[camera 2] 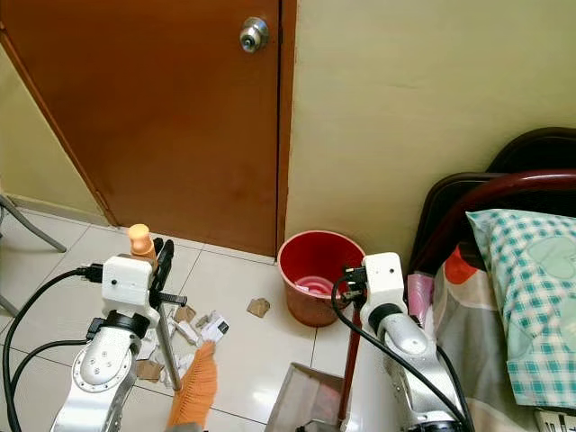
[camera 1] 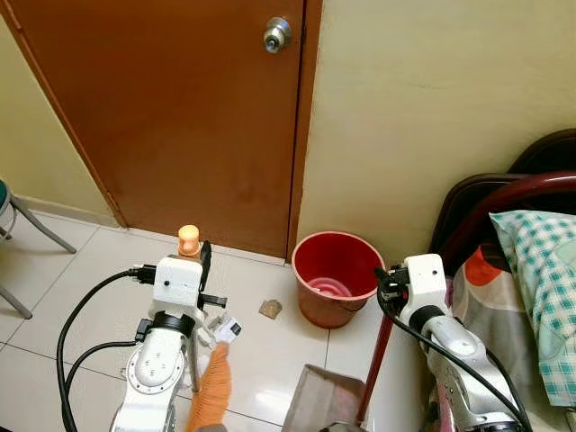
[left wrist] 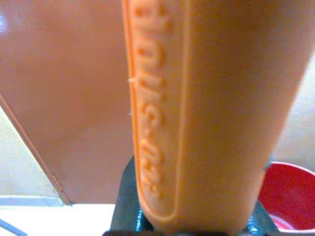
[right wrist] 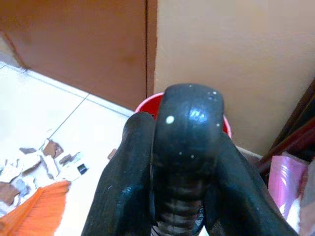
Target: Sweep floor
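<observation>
The left gripper point(camera 2: 160, 255) is closed on the broom handle point(camera 2: 139, 239), left of the red bucket point(camera 2: 314, 274). The orange broom bristles point(camera 2: 195, 393) rest on the white floor point(camera 2: 252, 346), touching a pile of paper bits point(camera 2: 184, 328) left of the bucket. One brown scrap point(camera 2: 259, 307) lies just beside the bucket. The right gripper point(right wrist: 184, 196) is closed on the black top of the dustpan handle point(right wrist: 189, 130), right of the bucket. The grey dustpan point(camera 2: 301, 400) sits on the floor in front of the bucket. The bucket stands by the brown door point(camera 2: 171, 117).
</observation>
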Tool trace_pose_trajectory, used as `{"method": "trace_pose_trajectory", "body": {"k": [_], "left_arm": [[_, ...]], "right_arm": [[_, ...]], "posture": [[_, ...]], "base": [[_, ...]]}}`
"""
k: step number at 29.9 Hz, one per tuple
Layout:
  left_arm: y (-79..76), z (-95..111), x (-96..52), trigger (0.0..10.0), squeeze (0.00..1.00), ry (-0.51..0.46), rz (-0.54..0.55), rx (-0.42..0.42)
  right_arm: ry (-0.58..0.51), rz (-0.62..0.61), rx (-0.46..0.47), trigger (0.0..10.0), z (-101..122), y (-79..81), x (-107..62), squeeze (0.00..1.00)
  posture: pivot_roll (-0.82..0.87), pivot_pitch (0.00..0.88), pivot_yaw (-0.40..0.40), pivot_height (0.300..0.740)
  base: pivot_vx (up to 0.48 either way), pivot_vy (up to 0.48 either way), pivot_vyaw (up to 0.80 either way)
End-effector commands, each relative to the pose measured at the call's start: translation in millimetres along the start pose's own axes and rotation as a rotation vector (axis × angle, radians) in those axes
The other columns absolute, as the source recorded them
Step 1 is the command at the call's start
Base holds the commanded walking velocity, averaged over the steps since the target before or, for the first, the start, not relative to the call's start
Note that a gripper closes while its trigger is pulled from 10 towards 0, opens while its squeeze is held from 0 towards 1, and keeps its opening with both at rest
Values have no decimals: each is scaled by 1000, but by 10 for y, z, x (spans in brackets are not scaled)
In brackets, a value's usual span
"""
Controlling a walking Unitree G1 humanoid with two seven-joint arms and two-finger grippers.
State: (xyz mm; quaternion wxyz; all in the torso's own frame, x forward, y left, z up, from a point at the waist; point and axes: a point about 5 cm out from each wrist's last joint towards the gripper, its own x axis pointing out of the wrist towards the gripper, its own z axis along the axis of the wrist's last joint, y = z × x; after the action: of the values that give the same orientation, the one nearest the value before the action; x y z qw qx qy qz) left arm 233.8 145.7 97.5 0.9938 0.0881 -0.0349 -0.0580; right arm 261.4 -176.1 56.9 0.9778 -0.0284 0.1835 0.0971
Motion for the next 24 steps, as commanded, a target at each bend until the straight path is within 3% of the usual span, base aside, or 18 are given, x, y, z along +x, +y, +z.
{"method": "trace_pose_trajectory", "body": {"k": [1, 7, 11, 20, 24], "left_arm": [[-23, 58, 54, 10000, 0, -31, -2, -5], [-41, 150, 141, 10000, 0, -82, -15, 13], [-10, 217, 296, 10000, 0, -122, -12, -5], [-155, 407, 604, 10000, 0, -215, -97, -1], [-178, 428, 731, 10000, 0, -245, -139, 57]], "right_arm": [[4, 32, 22, 10000, 31, 50, 36, 0], [-57, 36, 32, 10000, 189, 52, 103, 0], [-146, 14, 39, 10000, 360, 21, 139, 0], [-174, 2, 52, 10000, 415, 57, 126, 0], [-170, -10, 51, 10000, 392, 40, 103, 0]], "posture": [[27, 5, -30, 740], [25, 2, -26, 740], [16, 11, -21, 740], [-4, 34, -26, 740], [-16, 48, -25, 740]], "base": [[0, 0, 0], [0, 0, 0], [0, 0, 0], [0, 0, 0], [0, 0, 0]]}}
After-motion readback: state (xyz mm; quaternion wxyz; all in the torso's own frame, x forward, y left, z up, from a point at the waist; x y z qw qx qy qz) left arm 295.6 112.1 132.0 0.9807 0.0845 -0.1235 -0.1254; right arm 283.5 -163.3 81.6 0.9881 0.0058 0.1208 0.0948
